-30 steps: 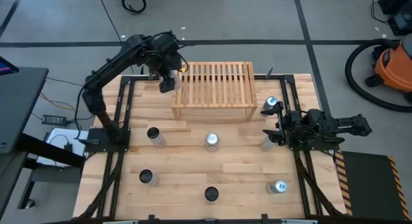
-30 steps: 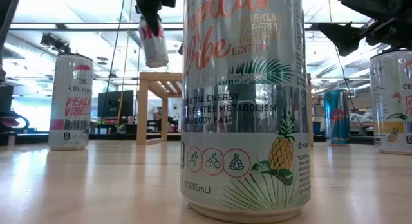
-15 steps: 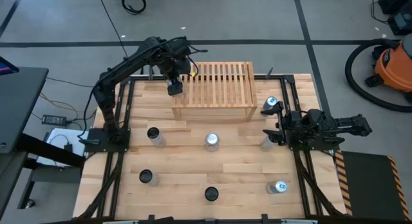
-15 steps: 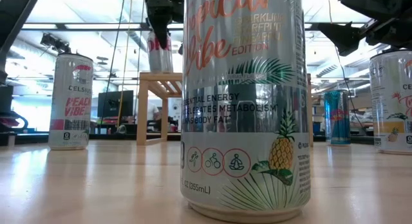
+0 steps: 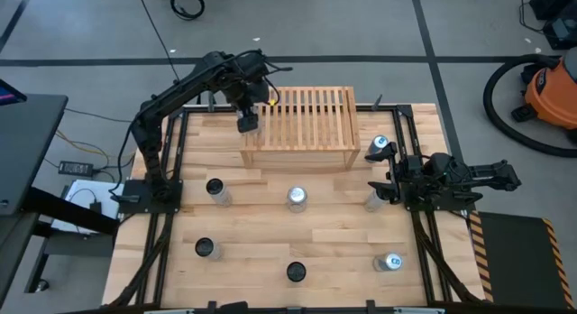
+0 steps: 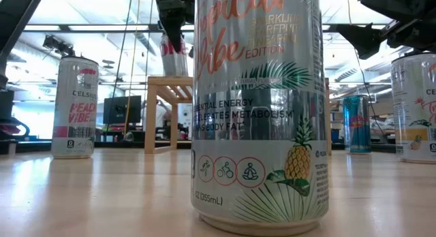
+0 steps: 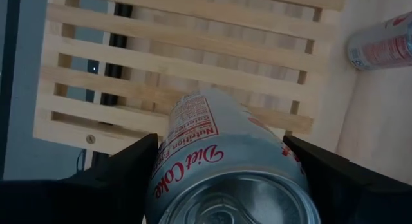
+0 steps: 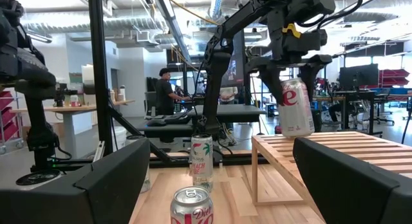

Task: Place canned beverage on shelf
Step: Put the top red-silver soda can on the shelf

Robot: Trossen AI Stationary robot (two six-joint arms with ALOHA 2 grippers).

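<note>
Off to the outer side of the right gripper, well clear of the table, you have an orange shop vacuum on the floor with its black hose looped beside it. Just behind that gripper's arm, toward the front, lies a panel with yellow-and-black stripes. Far out on the outer side of the left gripper stands a dark desk, and beyond that gripper, past the table's back edge, a coiled black cable lies on the grey floor. Deep in the room ahead of the right gripper, you can see a person standing among benches.
</note>
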